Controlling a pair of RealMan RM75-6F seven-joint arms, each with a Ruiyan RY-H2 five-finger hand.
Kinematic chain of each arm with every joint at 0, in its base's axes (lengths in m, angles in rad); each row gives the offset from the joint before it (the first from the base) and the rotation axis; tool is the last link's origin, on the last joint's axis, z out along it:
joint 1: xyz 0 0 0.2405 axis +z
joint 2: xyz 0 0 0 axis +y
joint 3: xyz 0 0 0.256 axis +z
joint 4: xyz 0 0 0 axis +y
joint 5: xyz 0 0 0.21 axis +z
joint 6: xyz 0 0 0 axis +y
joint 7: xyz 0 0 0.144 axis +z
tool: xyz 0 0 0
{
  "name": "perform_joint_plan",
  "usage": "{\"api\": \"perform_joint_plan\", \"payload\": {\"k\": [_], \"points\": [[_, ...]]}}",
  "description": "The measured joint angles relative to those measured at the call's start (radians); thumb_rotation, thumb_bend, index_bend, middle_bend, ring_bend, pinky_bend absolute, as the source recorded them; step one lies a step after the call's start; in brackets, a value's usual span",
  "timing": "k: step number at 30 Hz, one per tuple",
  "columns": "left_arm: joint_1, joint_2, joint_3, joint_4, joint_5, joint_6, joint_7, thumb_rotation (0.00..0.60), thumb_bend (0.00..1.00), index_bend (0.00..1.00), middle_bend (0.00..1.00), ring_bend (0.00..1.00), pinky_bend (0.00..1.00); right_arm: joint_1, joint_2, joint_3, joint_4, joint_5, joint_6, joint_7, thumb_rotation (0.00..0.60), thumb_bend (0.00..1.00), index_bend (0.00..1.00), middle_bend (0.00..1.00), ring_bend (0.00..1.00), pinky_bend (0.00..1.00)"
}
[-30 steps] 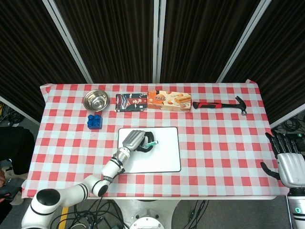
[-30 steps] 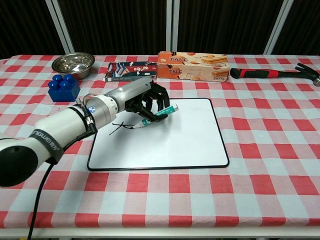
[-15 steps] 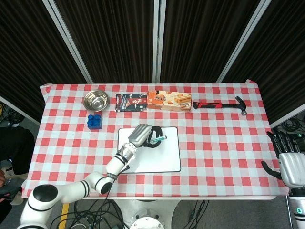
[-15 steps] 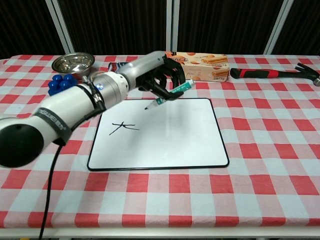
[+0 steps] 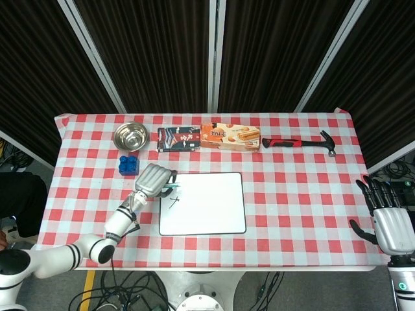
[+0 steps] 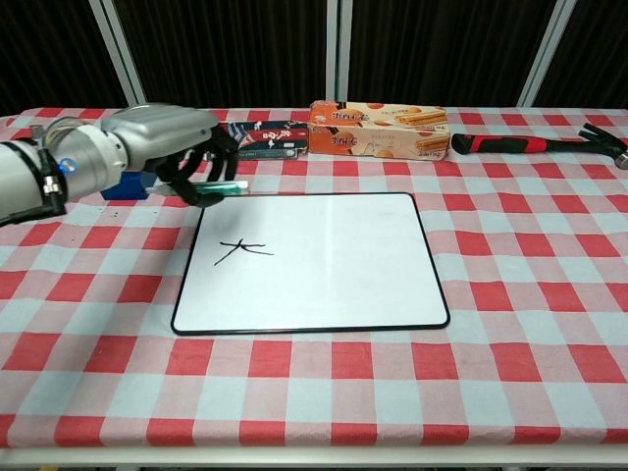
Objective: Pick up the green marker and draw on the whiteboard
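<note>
The left hand (image 6: 172,147) grips the green marker (image 6: 224,185), lying level, crosswise beside the whiteboard (image 6: 324,285).

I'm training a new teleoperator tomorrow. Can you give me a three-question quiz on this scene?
1. True or false: the green marker lies loose on the whiteboard.
2. Which item sits nearest the red-handled hammer? A) steel bowl B) biscuit box C) blue block
3. Fill in: the right hand hangs beyond the table's ____ edge, holding nothing.

Key:
1. False. The left hand holds it beside the board's left edge.
2. B, the biscuit box.
3. Right.
</note>
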Motion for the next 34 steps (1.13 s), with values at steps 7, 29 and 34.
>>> {"api": "perform_joint_plan", "payload": {"k": [7, 29, 34], "points": [[0.055, 0.052, 0.061, -0.033, -0.150, 0.032, 0.211, 0.600, 0.44, 0.55, 0.54, 0.65, 0.89, 0.004, -0.010, -0.001, -0.001, -0.002, -0.005, -0.004, 0.600, 0.15, 0.00, 0.02, 0.00, 0.00], [0.176, 0.144, 0.050, -0.120, -0.133, 0.260, 0.152, 0.600, 0.20, 0.18, 0.33, 0.38, 0.62, -0.018, -0.002, 0.003, 0.001, 0.040, 0.006, 0.004, 0.600, 0.16, 0.00, 0.02, 0.00, 0.00], [0.347, 0.267, 0.068, -0.194, -0.056, 0.483, -0.005, 0.600, 0.11, 0.18, 0.25, 0.21, 0.32, -0.015, -0.016, 0.002, 0.019, 0.032, 0.003, 0.019, 0.600, 0.17, 0.00, 0.01, 0.00, 0.00]]}}
